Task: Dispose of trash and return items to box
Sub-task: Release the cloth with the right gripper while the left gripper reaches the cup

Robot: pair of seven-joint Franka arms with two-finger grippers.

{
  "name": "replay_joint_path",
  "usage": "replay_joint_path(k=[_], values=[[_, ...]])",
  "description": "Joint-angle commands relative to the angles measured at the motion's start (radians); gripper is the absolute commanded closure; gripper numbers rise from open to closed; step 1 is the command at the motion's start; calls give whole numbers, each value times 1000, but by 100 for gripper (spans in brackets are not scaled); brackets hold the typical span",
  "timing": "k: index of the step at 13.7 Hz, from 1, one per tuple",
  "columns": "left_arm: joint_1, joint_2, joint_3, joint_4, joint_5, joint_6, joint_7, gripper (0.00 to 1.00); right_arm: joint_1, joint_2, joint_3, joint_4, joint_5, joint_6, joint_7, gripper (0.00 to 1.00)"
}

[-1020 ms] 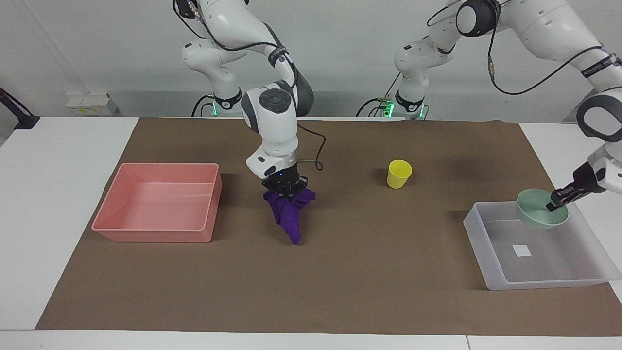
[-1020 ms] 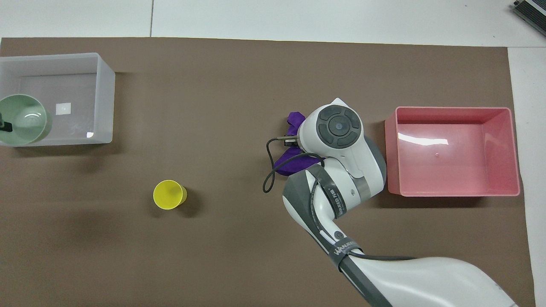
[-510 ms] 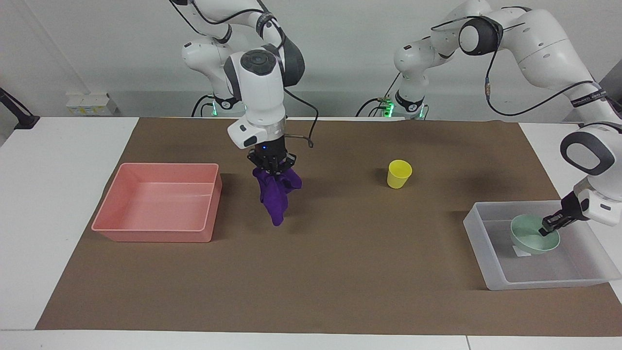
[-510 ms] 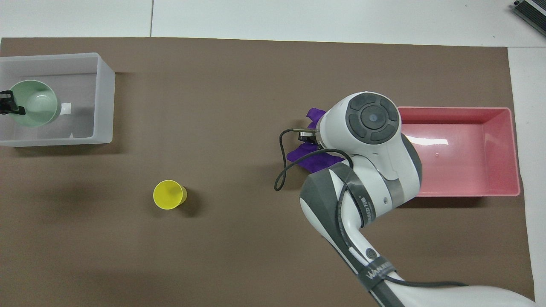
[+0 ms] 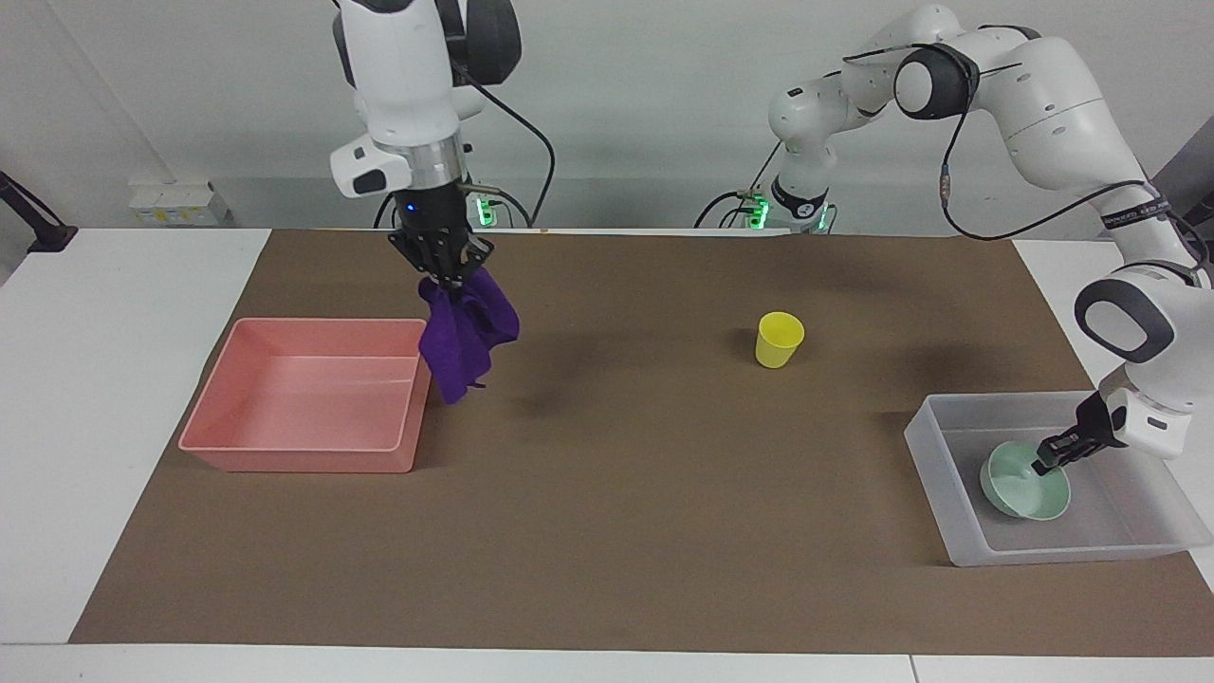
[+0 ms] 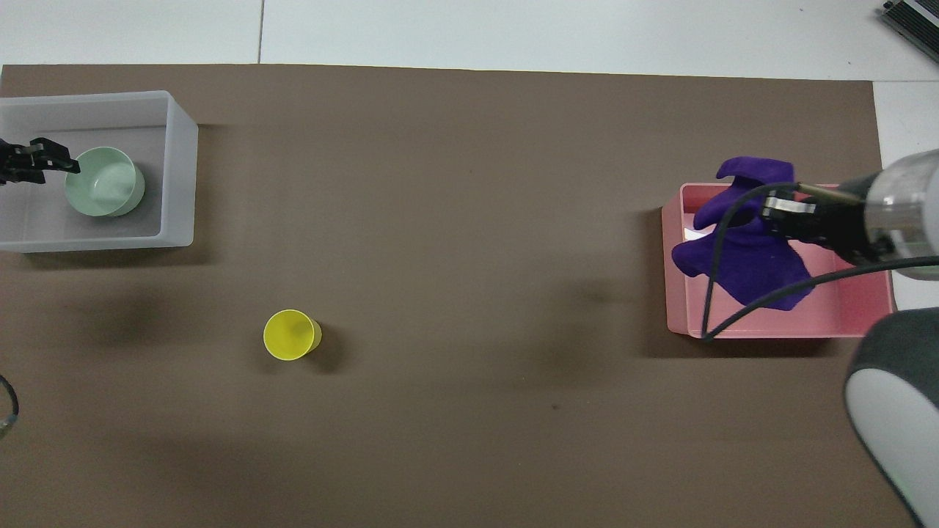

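My right gripper (image 5: 450, 278) is shut on the purple cloth (image 5: 465, 334) and holds it high in the air. The cloth hangs over the pink tray's (image 5: 303, 453) edge toward the table's middle. In the overhead view the gripper (image 6: 768, 213) and cloth (image 6: 741, 253) cover part of the pink tray (image 6: 777, 331). My left gripper (image 5: 1046, 462) is opening at the rim of the mint-green bowl (image 5: 1024, 486), which sits tilted inside the translucent box (image 5: 934, 457). Bowl (image 6: 104, 191), left gripper (image 6: 60, 163) and box (image 6: 180, 169) also show in the overhead view. The box's sticker is hidden.
The yellow cup (image 5: 779, 339) stands upright on the brown mat, between the two trays and nearer to the robots than the box; it also shows in the overhead view (image 6: 291, 334). White table borders the mat.
My right gripper has lifted the cloth off the mat and carried it toward the pink tray. My left gripper has lowered the bowl into the translucent box.
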Motion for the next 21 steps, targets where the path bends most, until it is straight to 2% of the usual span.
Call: replay_joint_path(k=[1, 4, 5, 7, 9, 13, 14, 15, 16, 17, 21], values=[[-51, -136, 7, -29, -13, -201, -11, 0, -117, -23, 16, -47, -12, 14, -151, 100], [-136, -265, 7, -69, -10, -482, -51, 0, -213, -45, 14, -197, -12, 106, -317, 100], [-172, -325, 8, -133, -11, -522, -53, 0, -224, -48, 14, -239, -12, 138, -335, 100], [-241, -463, 7, -320, -11, -508, -59, 0, -246, -13, 14, -300, -12, 218, -343, 100], [-300, -567, 5, -522, -14, -408, -61, 0, -267, 38, 14, -368, -12, 328, -343, 100], [-413, -591, 4, -739, -17, -239, -64, 0, -280, 160, 14, -408, -12, 503, -337, 100], [-424, -598, 4, -767, -20, -215, -64, 0, -278, 188, 14, -414, -12, 537, -334, 93], [-429, -598, 4, -795, -42, -187, -64, 0, -278, 211, 14, -415, -12, 559, -334, 56], [-441, -598, 4, -834, -56, -129, -64, 0, -276, 217, 14, -417, -12, 567, -334, 4], [-469, -597, 4, -868, -65, -69, -71, 0, -269, 217, 14, -414, -12, 558, -337, 0], [-503, -580, 4, -913, -67, -1, -100, 0, -238, 199, 25, -376, -12, 527, -329, 0]])
